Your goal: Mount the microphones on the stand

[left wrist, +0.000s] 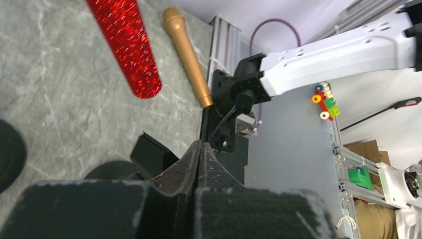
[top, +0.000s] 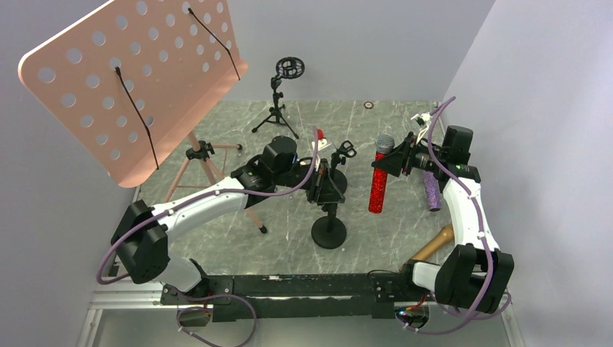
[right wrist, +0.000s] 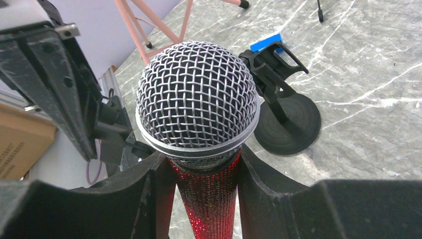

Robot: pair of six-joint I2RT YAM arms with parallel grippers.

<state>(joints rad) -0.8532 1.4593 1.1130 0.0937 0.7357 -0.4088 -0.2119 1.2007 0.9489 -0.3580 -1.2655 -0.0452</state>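
Grey marbled stone tabletop (top: 289, 249), pale veins running across it. Plain pale walls (top: 361, 43) close it in at the back and on both sides.

Pink perforated music stand (top: 137, 79) on my far left: desk tilted, thin pink tripod legs on the stone.

Small black tripod stand (top: 278, 101) at the far edge, ring mount on top.

Black round-base stand (top: 329, 231) mid-table, with my left gripper (top: 318, 184) near its upper part. In the left wrist view its fingers (left wrist: 191, 164) are pressed flat together, nothing between them.

Red glitter microphone (top: 377, 189) right of centre, upright, silver grille on top. My right gripper (right wrist: 206, 169) clamps it just under the grille. I cannot tell whether its lower end touches the stone.

Purple glitter microphone (top: 432, 189) lies on the tabletop just beside my right arm, apart from the red one.

Gold microphone (left wrist: 186, 55) lies flat near my right arm's base, partly hidden by the arm from above.
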